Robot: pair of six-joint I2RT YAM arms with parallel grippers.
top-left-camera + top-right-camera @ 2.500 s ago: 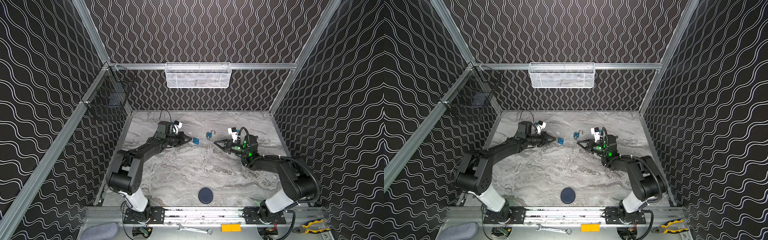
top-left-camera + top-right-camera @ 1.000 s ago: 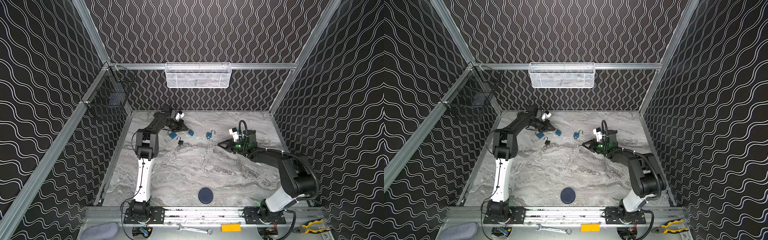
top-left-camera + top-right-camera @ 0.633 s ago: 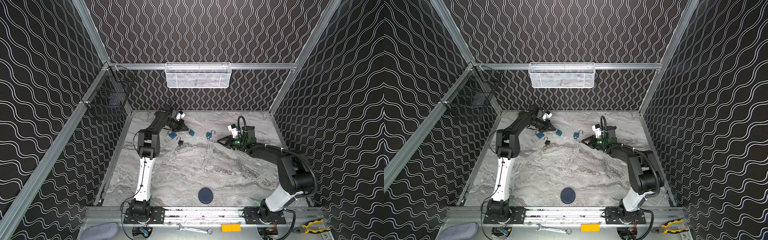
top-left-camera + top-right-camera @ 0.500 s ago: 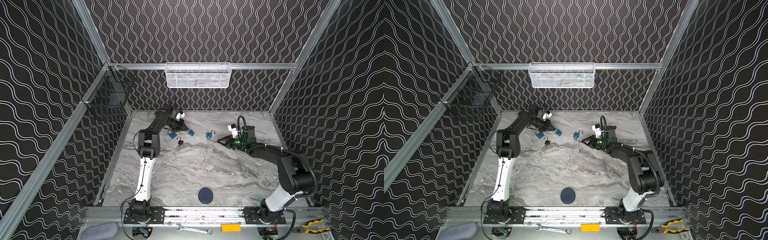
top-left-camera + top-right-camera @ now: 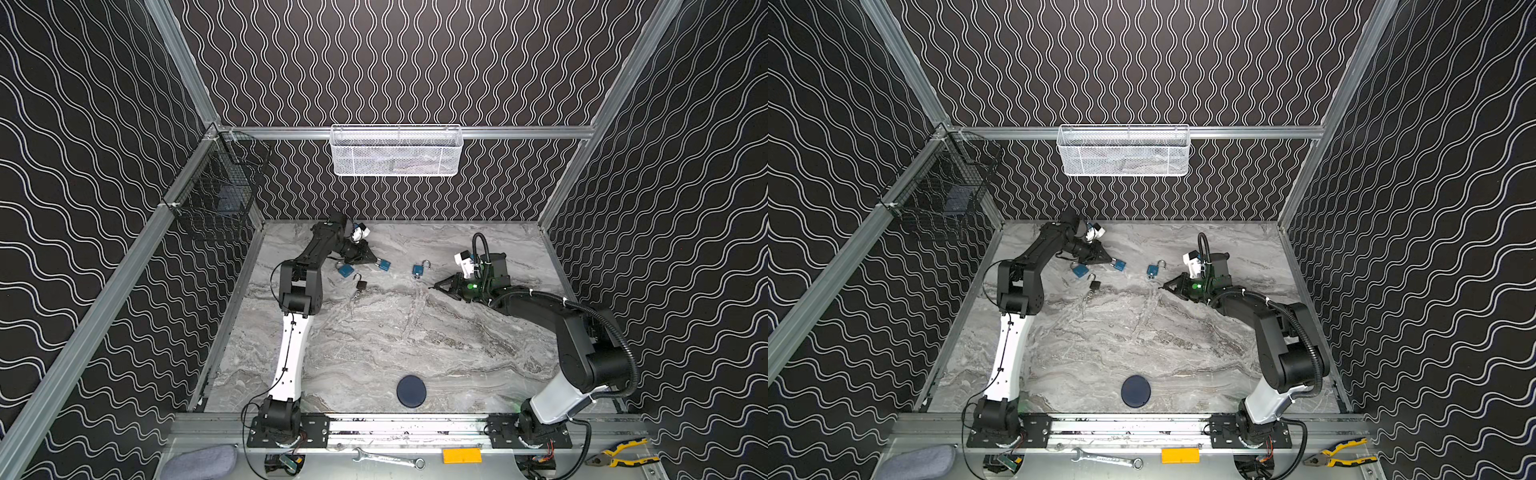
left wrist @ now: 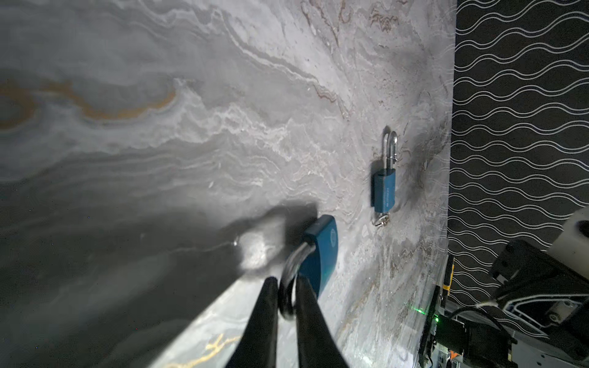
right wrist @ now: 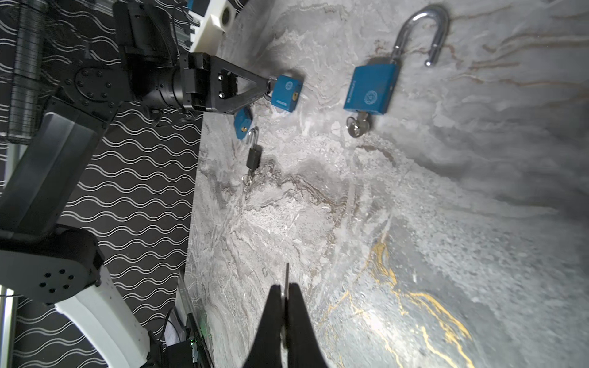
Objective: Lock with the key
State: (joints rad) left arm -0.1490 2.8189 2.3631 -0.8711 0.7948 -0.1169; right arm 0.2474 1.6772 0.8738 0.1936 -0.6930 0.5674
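First, front rail, off the desk: wrench and pliers, both lying loose.

Near edge of the desk: dark disc, alone, well apart from every lock.

Middle, right side: right pincer, tips pressed together on a thin metal blade seen edge-on, judged to be the key. The blade sticks out past the tips toward the locks.

Centre, beyond it: open padlock, blue, flat, shackle swung free, with its own key in the base.

Left of centre: black padlock, small, with a key or ring at its base. Just behind it lies a loose padlock, blue.

Farther back: gripped padlock, blue, taken as the task item. The left pincer is closed round its shackle. Whether the body touches the desk cannot be told. Its long axis runs from the left pincer out toward the right arm, so the keyhole end faces the right pincer. The open padlock sits close beside that line. Judgement: the left arm lets go of its padlock and leaves it on the desk, and the right arm goes to the open padlock.

Far wall: white basket. Left wall: black basket.
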